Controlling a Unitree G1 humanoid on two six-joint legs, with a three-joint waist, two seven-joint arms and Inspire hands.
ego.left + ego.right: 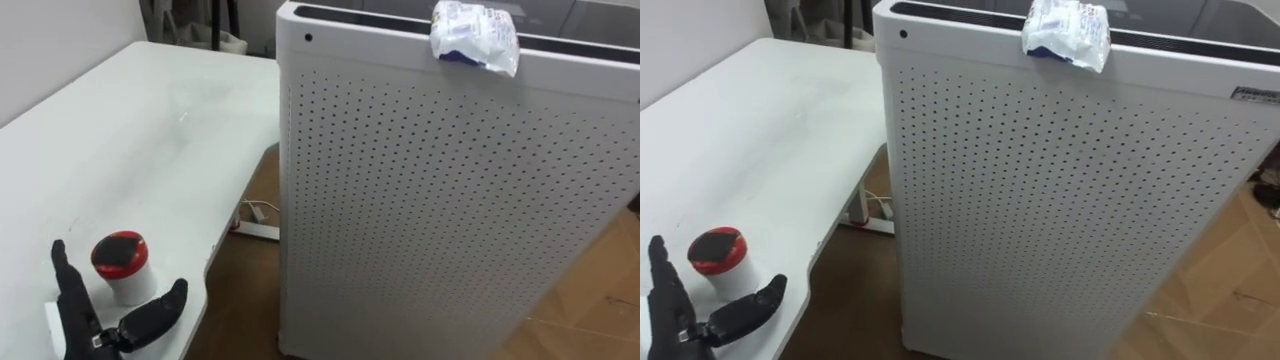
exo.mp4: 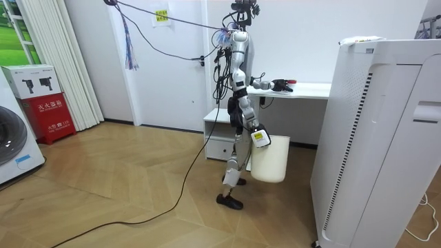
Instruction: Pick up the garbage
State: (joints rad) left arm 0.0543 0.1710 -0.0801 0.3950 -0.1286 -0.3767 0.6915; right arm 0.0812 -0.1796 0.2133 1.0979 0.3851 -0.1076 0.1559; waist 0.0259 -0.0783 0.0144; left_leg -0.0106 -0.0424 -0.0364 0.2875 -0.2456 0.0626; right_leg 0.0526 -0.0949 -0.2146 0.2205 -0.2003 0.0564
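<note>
A crumpled white wrapper (image 1: 475, 35) lies on the top edge of a tall white perforated air purifier (image 1: 440, 200), far from both hands. A small white cup with a red lid (image 1: 122, 265) stands near the front edge of the white table (image 1: 130, 130). My left hand (image 1: 90, 320) is open just in front of the cup, fingers straight and thumb spread toward it, holding nothing. In the room view my right hand (image 2: 260, 136) hangs at my side with a white bin (image 2: 270, 160) held off the floor below it.
I stand beside the table, facing the air purifier (image 2: 375, 138). A white power strip (image 1: 258, 229) lies on the wooden floor under the table's edge. A white drawer unit (image 2: 222, 134) stands under the table to my left.
</note>
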